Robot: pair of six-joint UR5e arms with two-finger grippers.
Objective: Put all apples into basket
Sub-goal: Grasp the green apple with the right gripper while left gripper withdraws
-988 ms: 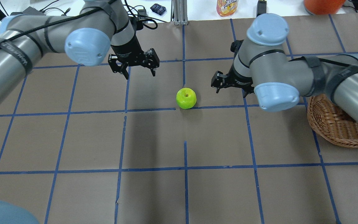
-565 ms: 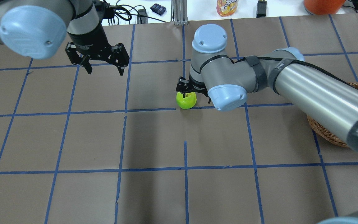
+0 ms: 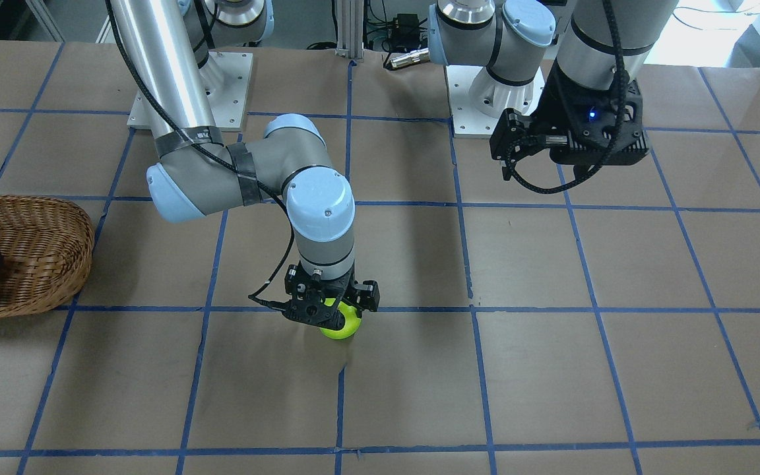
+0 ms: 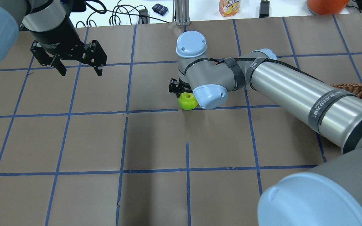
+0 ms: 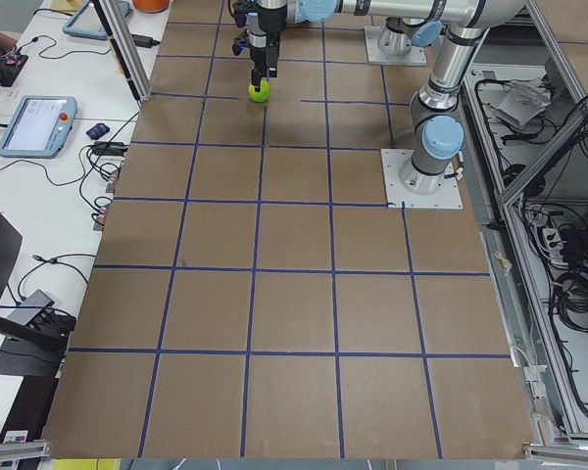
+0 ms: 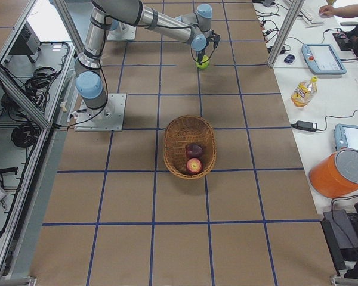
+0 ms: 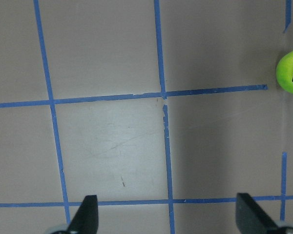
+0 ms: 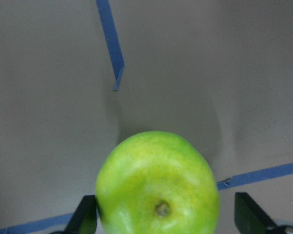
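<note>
The yellow-green apple [image 4: 187, 102] sits on the brown table near its middle; it also shows in the front view [image 3: 345, 326] and the right wrist view [image 8: 158, 183]. My right gripper [image 3: 331, 315] is open and low around it, with fingertips [image 8: 86, 215] on either side of the apple. My left gripper [image 4: 81, 73] is open and empty, up above the table at the far left. The wicker basket [image 6: 174, 140] stands on the right side and holds the dark purple apple [image 6: 194, 149] and the red apple [image 6: 194, 165].
The right arm's forearm [image 4: 294, 94] stretches from the basket side across to the apple. A juice bottle [image 4: 229, 7], cables and an orange bucket [image 4: 325, 5] stand on the white bench beyond the table's far edge.
My right arm has swung left and come down, so its open gripper now straddles the green apple. My left gripper has moved away to the left, still open.
</note>
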